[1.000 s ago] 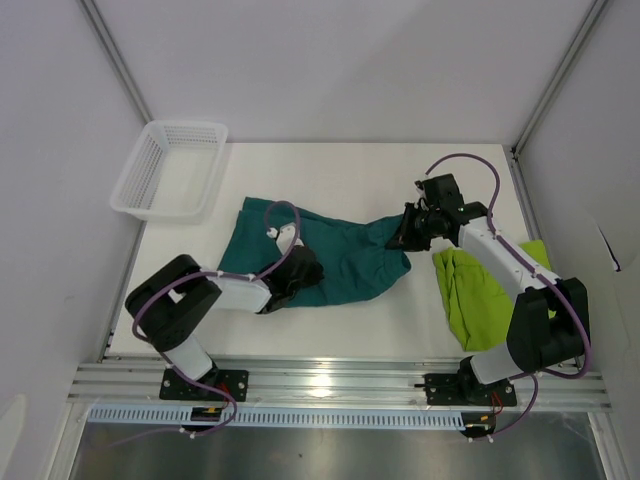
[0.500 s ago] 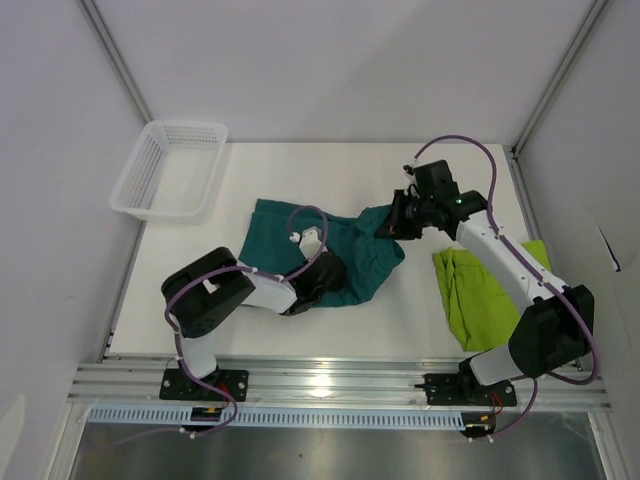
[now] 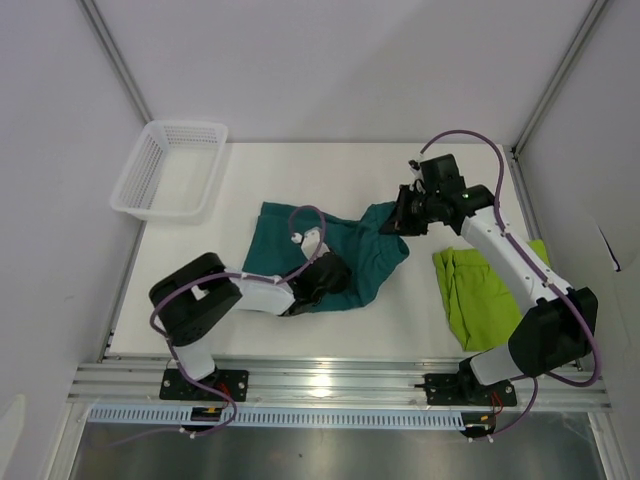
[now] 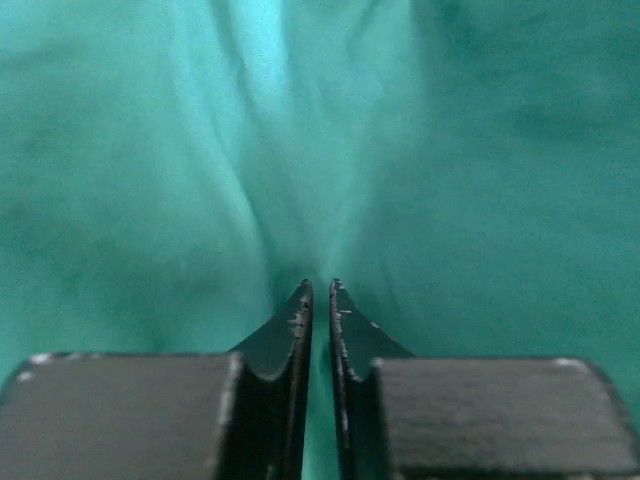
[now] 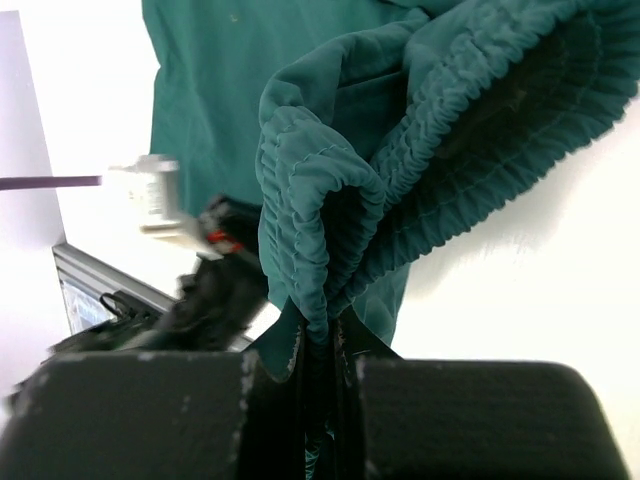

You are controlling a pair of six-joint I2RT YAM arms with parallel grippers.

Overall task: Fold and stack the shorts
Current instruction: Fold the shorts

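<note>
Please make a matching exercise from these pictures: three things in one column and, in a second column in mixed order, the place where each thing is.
Things:
1. basket
2. green shorts
3. teal shorts

Places:
A. middle of the table, held by the right gripper
B. far left corner of the table
C. right side of the table, not held

Pairs: 1-B, 2-C, 3-A

Two pairs of shorts are showing in all: one dark teal pair (image 3: 350, 250) and one lime green pair (image 3: 475, 295). One white mesh basket (image 3: 135, 178) is sitting on the one table (image 3: 330, 175). Two arms are reaching over it, each carrying one two-finger gripper, making one left gripper (image 4: 320, 292) and one right gripper (image 5: 320, 335), four fingers altogether.
</note>
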